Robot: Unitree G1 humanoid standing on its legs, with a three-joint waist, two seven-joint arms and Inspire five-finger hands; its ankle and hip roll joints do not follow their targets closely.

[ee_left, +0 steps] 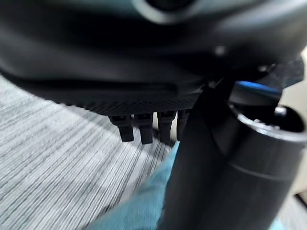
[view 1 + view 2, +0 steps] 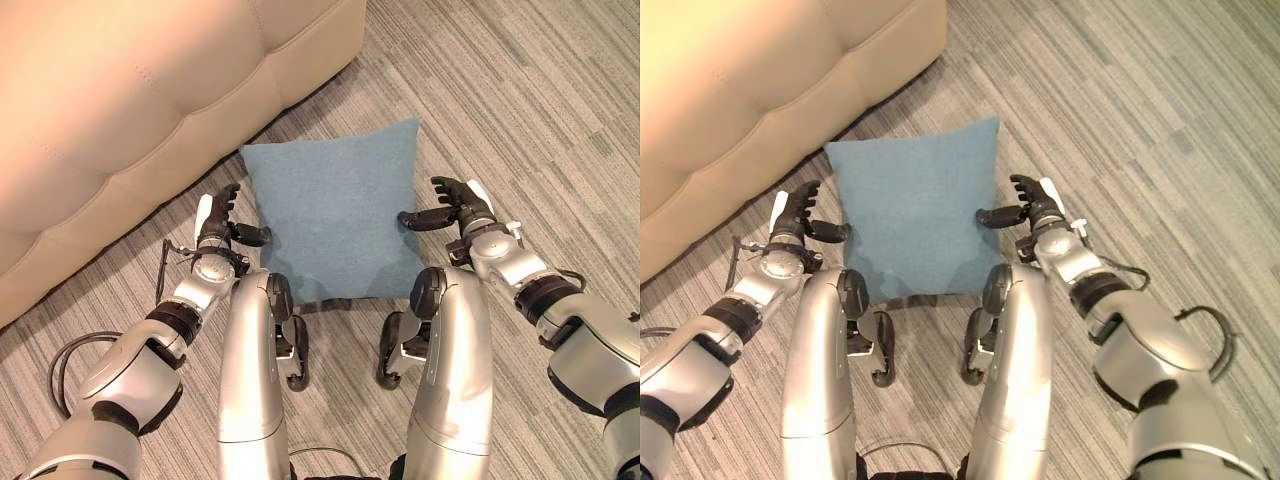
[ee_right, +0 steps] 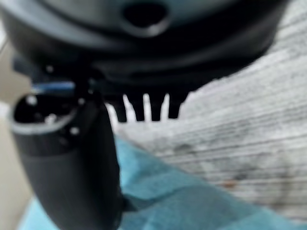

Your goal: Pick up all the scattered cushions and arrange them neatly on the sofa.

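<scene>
This looks like a living room or lounge corner. A big beige sofa (image 2: 130,110) with stitched, tufted padding stands on a grey striped carpet (image 2: 520,110), the flat, hard-wearing kind, which could also suit an office lounge. A blue cushion (image 2: 335,215) lies on the carpet just beside the sofa's front edge.

Head stereo pair looking down, wrist cameras close, all sharing cushion (image 2: 335,215)

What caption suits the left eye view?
Both hands, left and right, flank a square blue fabric cushion on striped carpet.
</scene>
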